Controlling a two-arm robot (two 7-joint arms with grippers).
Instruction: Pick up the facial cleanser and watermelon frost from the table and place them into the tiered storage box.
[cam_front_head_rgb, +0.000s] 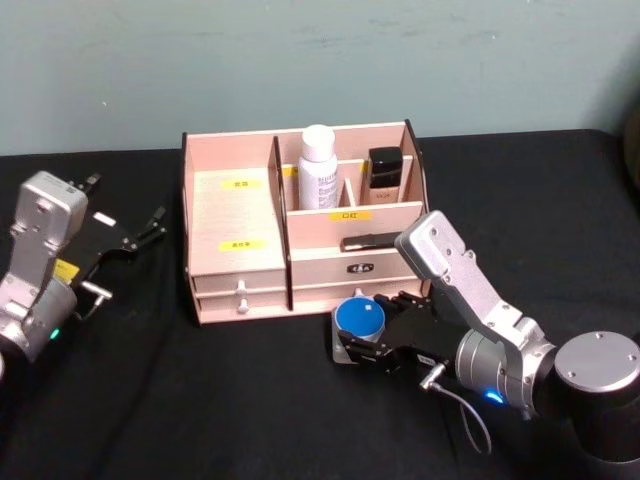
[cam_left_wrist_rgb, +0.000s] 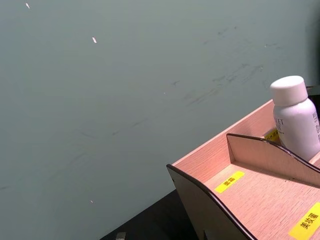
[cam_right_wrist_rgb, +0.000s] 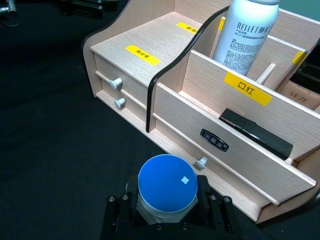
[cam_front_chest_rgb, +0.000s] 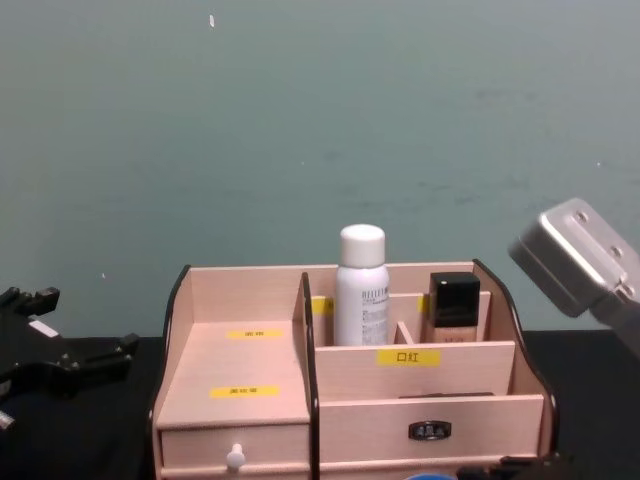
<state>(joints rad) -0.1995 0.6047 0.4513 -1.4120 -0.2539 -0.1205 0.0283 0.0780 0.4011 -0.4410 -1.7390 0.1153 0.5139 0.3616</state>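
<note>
The tiered storage box (cam_front_head_rgb: 236, 214) stands at the table's middle, light wood with yellow labels and small knobbed drawers. A white bottle, the facial cleanser (cam_front_head_rgb: 319, 167), stands upright in a back compartment (cam_right_wrist_rgb: 247, 35) (cam_front_chest_rgb: 361, 285) (cam_left_wrist_rgb: 295, 117). My right gripper (cam_front_head_rgb: 365, 340) is shut on a small round container with a blue lid, the watermelon frost (cam_front_head_rgb: 359, 318) (cam_right_wrist_rgb: 167, 182). It holds the container just in front of the box's right drawer (cam_right_wrist_rgb: 220, 142). My left gripper (cam_front_head_rgb: 140, 232) rests open to the left of the box (cam_front_chest_rgb: 75, 365), with nothing in it.
A dark square-capped bottle (cam_front_head_rgb: 384, 168) stands in the back right compartment (cam_front_chest_rgb: 452, 305). A black stick-shaped item (cam_right_wrist_rgb: 255, 135) lies in the front right compartment. A black cloth (cam_front_head_rgb: 220, 400) covers the table, and a grey-green wall (cam_front_chest_rgb: 300, 120) rises behind.
</note>
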